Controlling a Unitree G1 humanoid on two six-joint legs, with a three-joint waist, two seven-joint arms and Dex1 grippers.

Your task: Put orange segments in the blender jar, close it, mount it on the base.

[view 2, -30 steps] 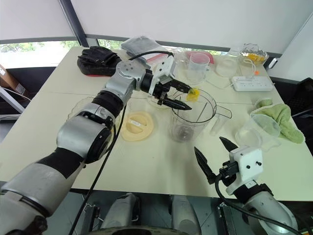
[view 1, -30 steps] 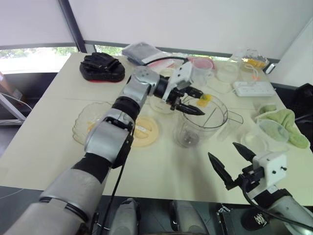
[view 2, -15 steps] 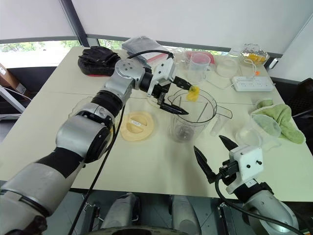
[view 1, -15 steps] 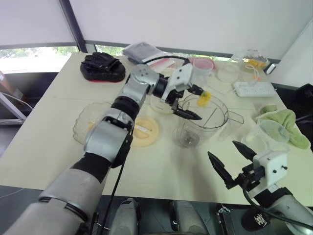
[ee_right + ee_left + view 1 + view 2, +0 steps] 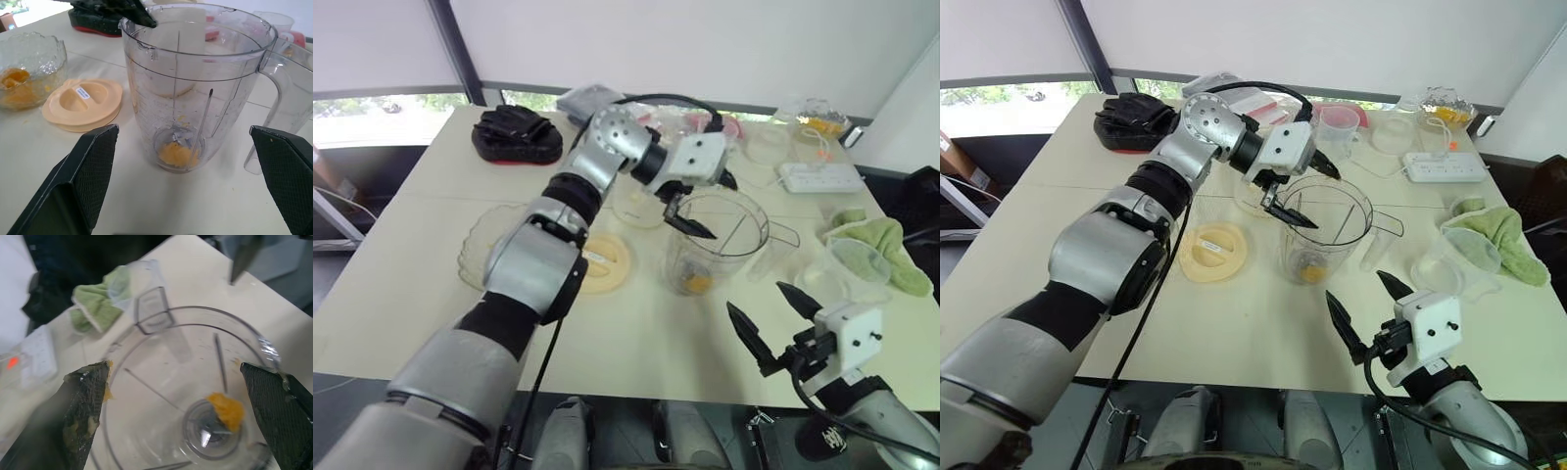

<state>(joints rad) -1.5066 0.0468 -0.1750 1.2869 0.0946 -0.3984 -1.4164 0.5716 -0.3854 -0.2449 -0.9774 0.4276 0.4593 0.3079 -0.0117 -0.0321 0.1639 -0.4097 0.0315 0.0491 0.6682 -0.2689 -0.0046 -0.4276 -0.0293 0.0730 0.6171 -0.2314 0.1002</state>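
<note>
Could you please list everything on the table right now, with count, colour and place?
jar: one, clear, mid-table, upright, open top
segment: one, orange, on the jar's bottom
lid: one, pale yellow, flat beside the jar, towards the robot's left
dish: one, clear scalloped glass with orange remains, left of the lid
cup: one, clear with pink-red rim, behind the jar
power strip: one, white, far right
cloth: one, green, right edge
black object: one, far left
grey bundle: one, far edge
small clear containers: several, right side
left tool: open, over the jar's rim
right tool: open, near edge, clear of the jar
</note>
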